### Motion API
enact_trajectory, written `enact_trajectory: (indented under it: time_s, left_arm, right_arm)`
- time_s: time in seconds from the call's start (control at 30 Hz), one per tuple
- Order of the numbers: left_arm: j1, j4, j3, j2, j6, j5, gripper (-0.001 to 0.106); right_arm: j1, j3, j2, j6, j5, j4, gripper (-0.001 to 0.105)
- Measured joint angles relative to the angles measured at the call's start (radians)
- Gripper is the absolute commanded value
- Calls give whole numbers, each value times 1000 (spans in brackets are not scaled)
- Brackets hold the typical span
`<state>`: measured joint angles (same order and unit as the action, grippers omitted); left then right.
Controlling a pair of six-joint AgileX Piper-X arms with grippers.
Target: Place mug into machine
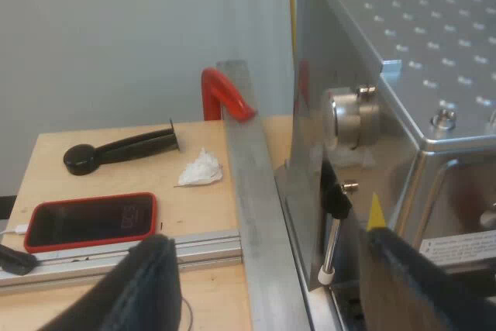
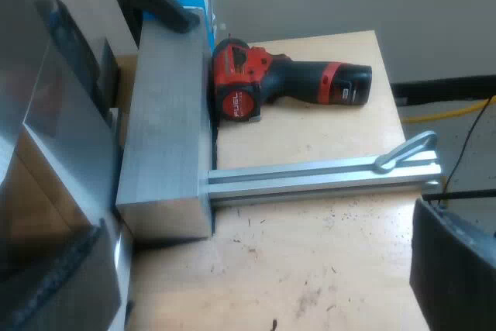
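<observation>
Left gripper (image 1: 267, 242) spread beside espresso machine (image 1: 403, 75), right gripper (image 2: 260, 222) spread above wooden table (image 2: 333, 277).

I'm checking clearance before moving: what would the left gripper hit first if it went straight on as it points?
Probably the grey metal bar, which stands right ahead of the left gripper between its open fingers, beside the espresso machine's side. Depth is unclear.

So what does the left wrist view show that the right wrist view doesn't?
Left wrist view: a phone in a red case, a black-handled tool, crumpled white paper, a red hook and the machine, seen from its metal side. Right wrist view: a red-and-black drill. Both: a wooden tabletop, an aluminium rail, plus its own arm's gripper, open: left gripper, right gripper.
</observation>
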<state>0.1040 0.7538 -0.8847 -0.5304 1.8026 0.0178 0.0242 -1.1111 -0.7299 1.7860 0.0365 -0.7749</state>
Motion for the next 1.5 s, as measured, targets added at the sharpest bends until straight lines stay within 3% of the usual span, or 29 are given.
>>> enact_trajectory:
  time_s: [0.1,0.37,0.43,0.63,0.8,1.03,1.3,1.5]
  left_arm:
    - [0,23,0,0,0,-5,54]
    - [0,84,0,9,20,-38,54]
    - [0,86,0,10,23,-41,54]
    - [0,166,-7,275,39,-74,54]
    - [0,212,-7,390,13,-76,54]
    - [0,362,-7,529,-7,-78,54]
    - [0,593,-18,545,-7,-78,54]
    - [0,599,-15,547,-7,-78,54]
  right_arm:
    - [-84,11,46,10,-56,-15,78]
    - [-100,80,146,14,-74,-19,78]
    - [-100,187,347,16,-77,-36,78]
    - [-100,226,551,32,-77,-116,78]
    - [-100,226,687,37,-77,-217,78]
    - [-100,219,737,39,-77,-338,78]
    - [-100,237,737,39,-96,-374,78]
    - [-100,259,737,39,-98,-372,78]
